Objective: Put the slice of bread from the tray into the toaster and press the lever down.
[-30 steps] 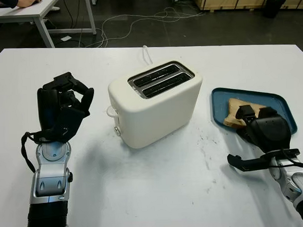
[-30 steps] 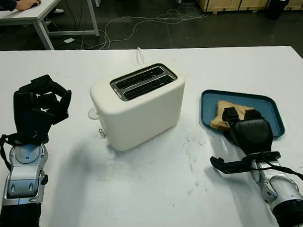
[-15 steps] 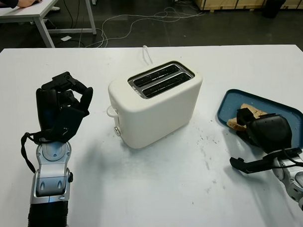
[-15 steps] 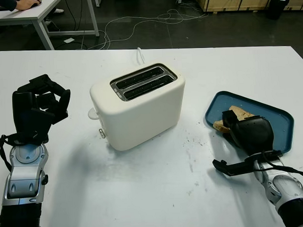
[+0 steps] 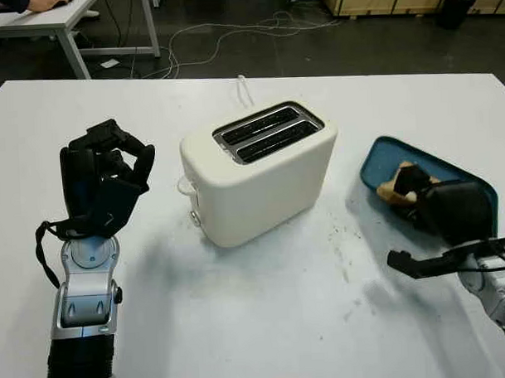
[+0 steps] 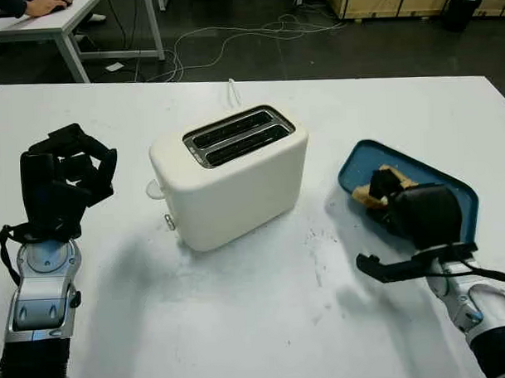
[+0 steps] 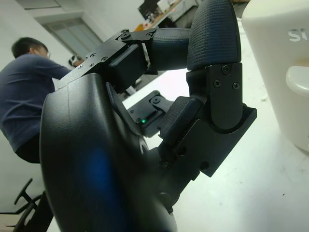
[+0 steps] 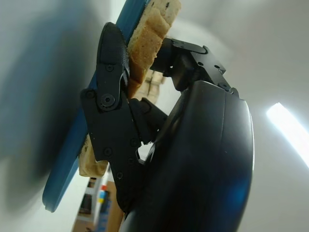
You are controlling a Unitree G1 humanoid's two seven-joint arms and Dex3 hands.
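Now we see the right hand (image 5: 436,207) over the blue tray (image 5: 379,155) at the right side of the white table (image 5: 265,321). Its fingers (image 8: 112,72) are closed on the bread (image 5: 396,184); the right wrist view shows the slice and the tray pinched together between a finger on the tray's outer side and other fingers on the bread. The tray is tilted, with the edge near the toaster (image 5: 260,172) raised off the table and a shadow under it. The bread lies against the tray's inner face.

The toaster is cream and stands in the middle of the table, well apart from the tray, with two empty slots (image 5: 267,133) on top. Its lever (image 5: 186,185) is on the end toward the left hand. The left hand (image 5: 103,173) is held up above the table at the left, near the toaster but not touching it. Its fingers (image 7: 212,38) are curled inward and hold nothing.
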